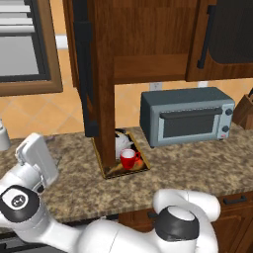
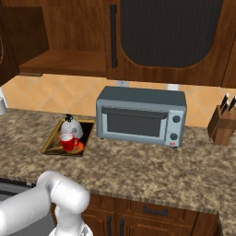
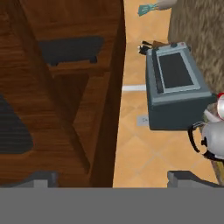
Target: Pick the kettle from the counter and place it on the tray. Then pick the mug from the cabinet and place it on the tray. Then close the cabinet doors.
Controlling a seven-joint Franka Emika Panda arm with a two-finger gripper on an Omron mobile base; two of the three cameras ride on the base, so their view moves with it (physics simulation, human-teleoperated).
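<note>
The gold-rimmed tray (image 1: 106,170) (image 2: 50,144) lies on the granite counter (image 1: 197,168) left of the toaster oven. The white-grey kettle (image 1: 121,144) (image 2: 72,126) (image 3: 214,141) stands on the tray with the red mug (image 1: 129,159) (image 2: 68,142) in front of it. The cabinet (image 1: 148,34) (image 2: 69,27) shows its bare inner shelf. The left cabinet door (image 1: 91,74) swings out edge-on over the tray. The right door (image 2: 166,32) lies flat against the front. My gripper (image 3: 113,179) is open with nothing between its fingers, facing the cabinet's wood.
A grey toaster oven (image 1: 188,116) (image 2: 140,115) (image 3: 175,87) sits right of the tray. A knife block (image 2: 223,122) stands at the far right. A plain white cylinder (image 1: 2,136) is at the counter's left end. Drawer fronts (image 2: 152,212) run below the counter edge.
</note>
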